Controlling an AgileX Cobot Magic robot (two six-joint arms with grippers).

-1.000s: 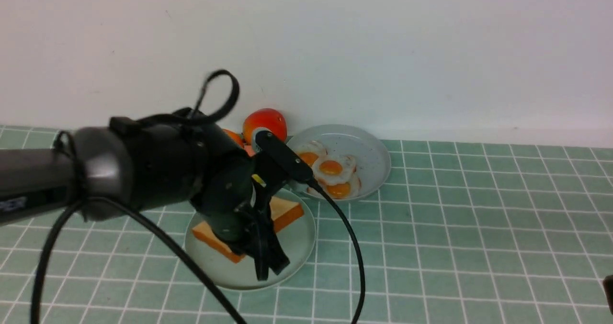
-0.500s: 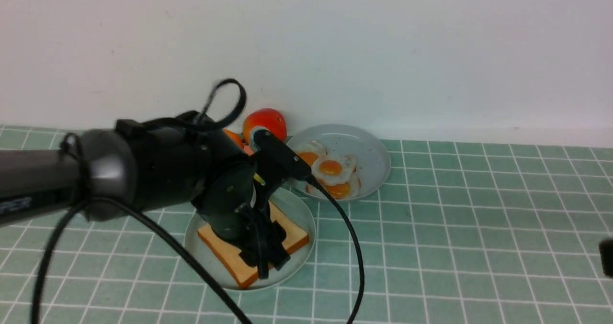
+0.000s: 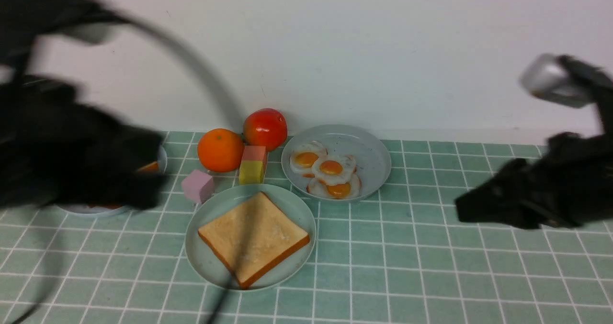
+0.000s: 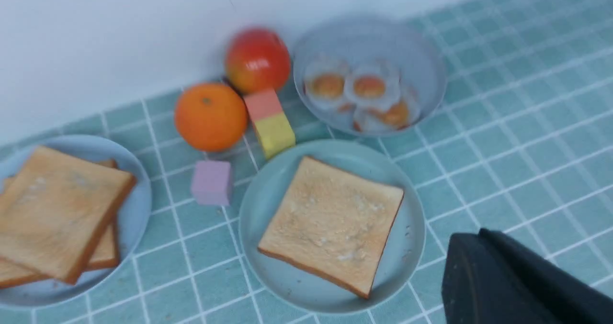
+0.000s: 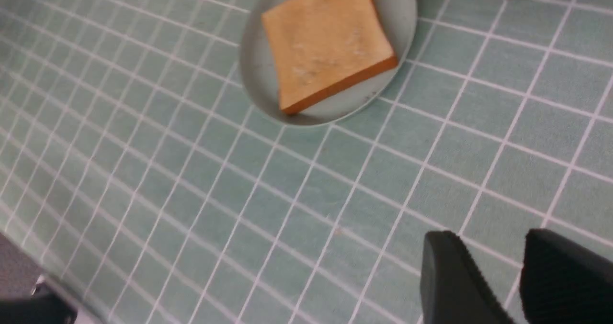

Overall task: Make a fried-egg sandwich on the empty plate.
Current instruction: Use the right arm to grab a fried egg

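With 1 toast slice (image 3: pixel 253 238) lying on the mint-green plate (image 3: pixel 206 267), the right gripper (image 5: pixel 491 240) is hovering with fingers parted and empty and the left gripper (image 4: pixel 467 247) is sitting closed on nothing, the next step apparently calling for lifting 1 fried egg (image 3: pixel 330 167) from the speckled plate (image 3: pixel 372 154) onto the toast.

A: The toast (image 3: pixel 253 238) looks dry and grainy on top, with a smoother crust.
B: The plate (image 3: pixel 293 266) under it is smooth with a soft sheen (a few dark scuffs near the rim).
A: The tomato (image 3: pixel 265 128) is glossy, the eggs (image 3: pixel 330 167) shine a little, and the orange (image 3: pixel 221 150) is duller.
B: The table (image 3: pixel 431 266) is matt. The fingers (image 5: pixel 560 276) of the right gripper (image 5: pixel 491 238) are matt black, one face finely ribbed.
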